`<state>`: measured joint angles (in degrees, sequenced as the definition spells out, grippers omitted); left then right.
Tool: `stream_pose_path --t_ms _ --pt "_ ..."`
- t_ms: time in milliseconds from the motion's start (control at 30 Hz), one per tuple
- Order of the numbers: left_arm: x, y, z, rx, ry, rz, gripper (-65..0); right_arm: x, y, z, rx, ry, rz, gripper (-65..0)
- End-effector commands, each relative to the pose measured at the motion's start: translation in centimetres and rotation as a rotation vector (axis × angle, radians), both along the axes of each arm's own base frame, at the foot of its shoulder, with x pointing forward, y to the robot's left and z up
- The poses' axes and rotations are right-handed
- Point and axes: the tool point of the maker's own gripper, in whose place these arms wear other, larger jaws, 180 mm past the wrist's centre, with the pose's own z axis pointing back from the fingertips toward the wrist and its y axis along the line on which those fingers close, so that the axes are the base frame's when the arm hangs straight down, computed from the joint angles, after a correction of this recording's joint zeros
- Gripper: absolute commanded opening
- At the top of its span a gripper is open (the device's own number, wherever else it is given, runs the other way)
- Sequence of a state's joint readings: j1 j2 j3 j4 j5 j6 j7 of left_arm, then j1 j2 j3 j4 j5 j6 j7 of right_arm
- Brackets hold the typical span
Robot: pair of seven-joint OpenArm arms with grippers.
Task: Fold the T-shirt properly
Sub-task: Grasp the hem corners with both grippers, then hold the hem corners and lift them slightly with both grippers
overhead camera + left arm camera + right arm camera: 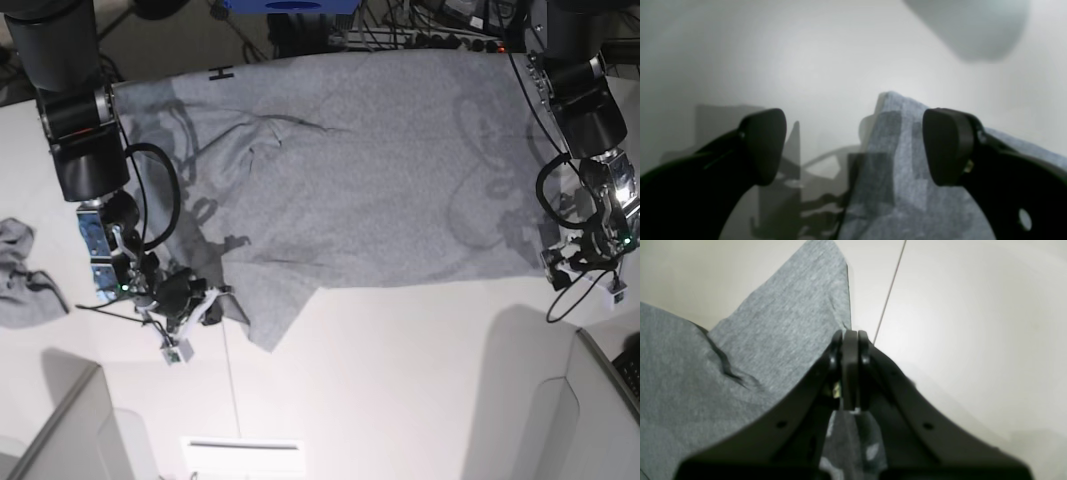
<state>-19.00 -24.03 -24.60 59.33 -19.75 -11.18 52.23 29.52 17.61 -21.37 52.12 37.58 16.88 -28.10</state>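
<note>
The heather-grey T-shirt (380,170) lies spread across the table with shadows of the arms and cables on it. My right gripper (212,303) is at the shirt's lower left edge, next to a hanging flap. In the right wrist view its jaws (850,338) are pressed together, with grey cloth (773,340) beside them and pinched between the fingers further back. My left gripper (556,263) sits at the shirt's lower right corner. In the left wrist view it is open (853,146), and a raised fold of the shirt (893,186) lies between the fingers, close to the right finger (947,146).
A small crumpled grey cloth (25,275) lies at the table's left edge. A thin seam (228,380) runs down the table in front of the shirt. Grey panels stand at the bottom left (50,430) and bottom right (590,410). Cables and a blue object (295,5) lie beyond the far edge.
</note>
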Motion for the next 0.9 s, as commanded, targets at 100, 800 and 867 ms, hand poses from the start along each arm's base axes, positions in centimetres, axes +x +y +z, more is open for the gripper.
stream_pose_path --t_ms 100,800,867 --pt "1.9 -0.7 0.7 0.029 -0.033 -0.053 -3.5 1.9 -0.5 2.6 0.012 -0.075 -0.011 -65.0" --pt "2.2 -0.9 -1.1 -0.002 -0.038 -0.028 -26.0 1.4 -2.8 2.3 -0.021 -0.067 -0.031 -65.0" --pt "2.2 -0.9 -1.1 -0.002 -0.038 -0.028 -26.2 1.4 -2.8 2.3 -0.021 -0.067 -0.031 -65.0"
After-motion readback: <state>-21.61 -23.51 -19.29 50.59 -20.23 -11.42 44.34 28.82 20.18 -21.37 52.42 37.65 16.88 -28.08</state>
